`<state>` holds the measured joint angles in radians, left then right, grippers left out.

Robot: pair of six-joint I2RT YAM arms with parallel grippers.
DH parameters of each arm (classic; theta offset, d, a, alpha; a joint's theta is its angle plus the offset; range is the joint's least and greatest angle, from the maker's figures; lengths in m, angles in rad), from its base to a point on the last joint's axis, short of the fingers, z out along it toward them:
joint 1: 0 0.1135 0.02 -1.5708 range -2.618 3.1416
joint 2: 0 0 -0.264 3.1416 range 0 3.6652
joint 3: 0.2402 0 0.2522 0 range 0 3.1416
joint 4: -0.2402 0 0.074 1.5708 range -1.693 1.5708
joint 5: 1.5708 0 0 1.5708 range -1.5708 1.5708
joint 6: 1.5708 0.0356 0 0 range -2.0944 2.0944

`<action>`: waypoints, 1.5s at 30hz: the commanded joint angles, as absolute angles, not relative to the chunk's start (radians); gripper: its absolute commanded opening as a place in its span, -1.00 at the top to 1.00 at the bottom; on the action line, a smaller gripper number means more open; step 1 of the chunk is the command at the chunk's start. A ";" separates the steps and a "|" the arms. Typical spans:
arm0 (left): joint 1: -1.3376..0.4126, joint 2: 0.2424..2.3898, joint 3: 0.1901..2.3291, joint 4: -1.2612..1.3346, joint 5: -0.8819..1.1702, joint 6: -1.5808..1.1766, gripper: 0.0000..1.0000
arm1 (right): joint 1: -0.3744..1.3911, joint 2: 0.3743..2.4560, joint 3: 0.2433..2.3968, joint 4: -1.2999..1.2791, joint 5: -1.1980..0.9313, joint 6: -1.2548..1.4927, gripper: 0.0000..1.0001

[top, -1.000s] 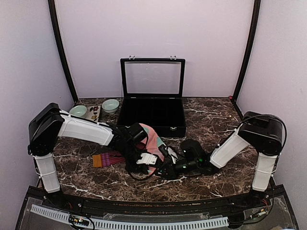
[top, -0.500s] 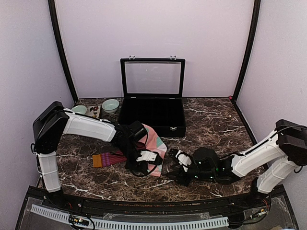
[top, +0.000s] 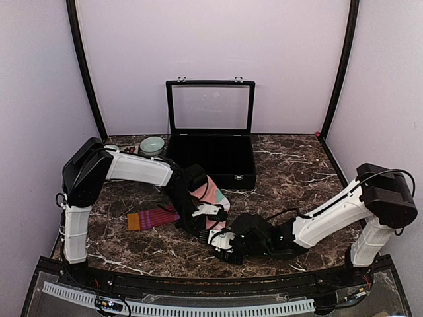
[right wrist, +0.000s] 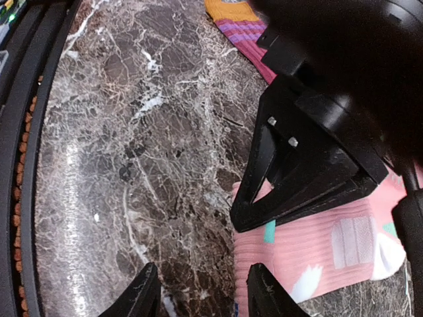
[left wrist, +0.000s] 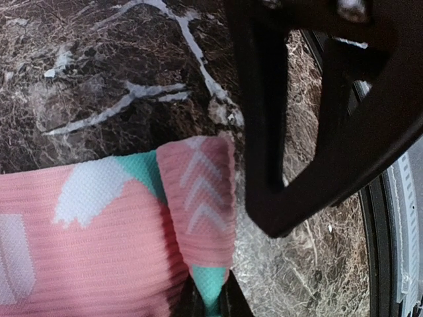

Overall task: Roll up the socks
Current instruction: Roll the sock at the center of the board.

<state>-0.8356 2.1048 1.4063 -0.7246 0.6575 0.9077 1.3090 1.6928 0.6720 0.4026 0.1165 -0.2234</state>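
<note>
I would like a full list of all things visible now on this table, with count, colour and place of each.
salmon-pink sock: one, pink with mint and white patches, table centre, before the case
maroon sock: one, maroon, purple stripes, orange cuff, left of the pink one
display case: one, black, lid open, rear centre
bowls: two, mint green, rear left
small objects: number unclear, dark, beside the bowls
table: one, dark marble
left tool: one, black, shut on the salmon-pink sock
right tool: one, black, open, at that sock's near edge
</note>
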 commanded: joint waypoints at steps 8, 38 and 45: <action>-0.839 2.227 1.420 -0.922 0.566 0.999 0.99 | 1.269 1.791 0.733 0.465 0.136 -0.388 0.12; -0.833 2.256 1.507 -0.981 0.482 0.991 0.44 | 1.195 1.935 0.591 0.608 0.002 -0.077 0.29; -0.765 2.130 1.443 -0.925 0.494 0.936 -0.09 | 1.163 1.926 0.565 0.578 -0.043 -0.015 0.39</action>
<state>-0.8192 2.1601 1.5230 -0.9390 0.6704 0.9718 1.1873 1.8812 0.6136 0.7559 -0.0113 -0.0872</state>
